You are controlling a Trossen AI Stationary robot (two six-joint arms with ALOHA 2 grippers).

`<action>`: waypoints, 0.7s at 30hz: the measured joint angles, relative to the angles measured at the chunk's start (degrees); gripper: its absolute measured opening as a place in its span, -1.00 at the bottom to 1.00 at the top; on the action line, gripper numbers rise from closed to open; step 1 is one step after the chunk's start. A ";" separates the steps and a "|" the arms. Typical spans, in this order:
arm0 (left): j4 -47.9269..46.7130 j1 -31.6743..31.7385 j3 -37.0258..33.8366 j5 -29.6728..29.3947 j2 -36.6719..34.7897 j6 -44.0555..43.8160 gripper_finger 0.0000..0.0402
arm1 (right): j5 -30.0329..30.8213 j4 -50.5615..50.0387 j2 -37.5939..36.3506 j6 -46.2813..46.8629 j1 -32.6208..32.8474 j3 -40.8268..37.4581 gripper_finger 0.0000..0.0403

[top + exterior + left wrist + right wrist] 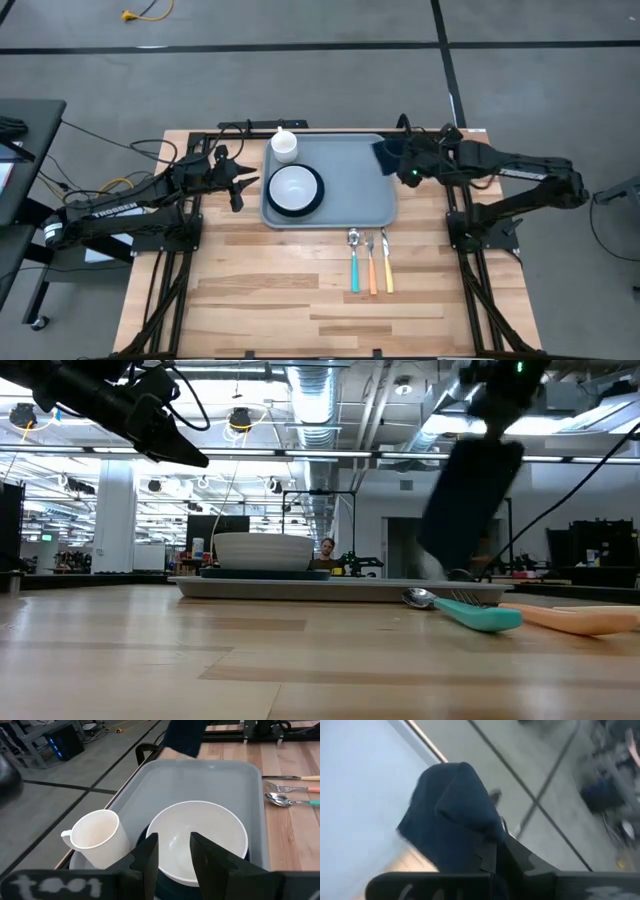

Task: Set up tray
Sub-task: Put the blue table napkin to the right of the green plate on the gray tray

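Note:
The light blue-grey tray (pixel 345 190) lies mid-table. A white bowl (pixel 294 187) rests on a dark plate (pixel 316 195) in its left half (pixel 197 837). A white mug (pixel 284 144) stands at the tray's far left corner (pixel 95 837). My right gripper (pixel 398 160) is above the tray's far right corner, shut on a dark navy napkin (pixel 385 155). My left gripper (pixel 240 185) hovers open just left of the tray, raised off the table (pixel 175 445), fingers apart (pixel 172 855) before the bowl. My right gripper pinches the navy napkin at its bunched upper end (pixel 487 847) between its two shut fingers. The napkin (pixel 470 500) hangs below the gripper, lifted clear of the tray, folded in several layers and slack.
A spoon with a teal handle (pixel 354 265), a fork with an orange handle (pixel 370 268) and a third utensil (pixel 387 265) lie side by side on the wood near the tray's near right corner. The tray's right half (pixel 360 180) is bare. Bare wood lies nearer.

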 joint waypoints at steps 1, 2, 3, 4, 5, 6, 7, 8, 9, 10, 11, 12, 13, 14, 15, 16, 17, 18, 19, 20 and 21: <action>-0.01 0.00 0.00 0.00 0.01 -0.02 -0.49 | 0.65 -0.02 0.01 0.07 1.80 1.42 -1.00; 0.00 0.02 0.00 0.00 0.00 -0.03 -0.49 | 1.21 -0.02 0.17 0.07 3.41 2.82 -1.00; 0.00 0.02 0.00 0.00 0.00 -0.04 -0.49 | 1.79 0.05 0.51 0.07 5.03 4.29 -1.00; 0.00 0.02 0.00 0.00 -0.01 -0.04 -0.49 | 2.32 0.31 0.93 0.06 6.54 5.81 -1.00; 0.00 0.00 0.00 0.00 -0.01 -0.04 -0.49 | 2.57 0.62 1.41 0.00 7.83 7.21 -1.00; 0.00 0.02 0.00 0.00 0.01 -0.07 -0.49 | 2.94 0.89 2.08 -0.23 9.15 8.68 -1.00; 0.00 0.00 0.00 0.00 -0.01 -0.09 -0.49 | 3.40 1.35 2.83 -0.61 10.37 10.20 -1.00; 0.00 0.02 0.00 0.00 0.01 -0.09 -0.49 | 3.88 1.77 3.60 -1.12 11.42 11.49 -1.00; 0.00 0.02 0.00 0.01 0.01 -0.14 -0.49 | 3.98 2.09 4.55 -2.03 12.28 12.83 -1.00; 0.00 0.02 0.00 0.01 0.00 -0.36 -0.49 | 3.98 2.57 5.53 -2.86 12.79 14.11 -1.00; 0.00 0.00 0.00 0.00 0.01 -0.53 -0.49 | 3.94 2.91 6.61 -3.48 12.91 15.36 -1.00; 0.00 0.02 0.00 0.02 0.01 -0.66 -0.49 | 3.94 2.96 7.86 -3.87 12.76 16.48 -1.00; 0.01 0.01 0.00 0.06 0.00 -0.68 -0.49 | 3.93 2.97 9.24 -4.53 12.20 17.56 -1.00; -0.02 0.02 0.00 0.11 -0.01 -0.68 -0.49 | 3.82 2.97 10.70 -5.33 11.28 18.51 -1.00; -0.08 0.00 0.00 0.11 0.01 -0.70 -0.49 | 3.75 2.87 12.17 -6.36 10.22 19.22 -1.00; -0.09 0.01 0.00 0.12 0.01 -0.71 -0.49 | 3.82 2.84 13.86 -7.47 8.82 19.94 -1.00; -0.16 0.02 0.00 0.12 0.00 -0.72 -0.49 | 3.81 3.13 15.42 -8.51 7.28 20.56 -1.00; -0.39 0.02 0.00 0.11 0.00 -0.72 -0.49 | 3.78 3.26 16.95 -9.84 5.51 20.97 -1.00; -0.55 0.00 0.00 0.11 0.01 -0.72 -0.49 | 3.80 3.66 18.51 -11.44 3.57 21.43 -1.00; -0.59 0.02 0.00 0.11 0.01 -0.72 -0.49 | 3.77 4.49 19.93 -13.26 1.53 21.77 -1.00; -0.66 0.01 0.00 0.11 0.01 -0.72 -0.49 | 3.87 5.43 21.38 -15.38 -0.59 22.08 -1.00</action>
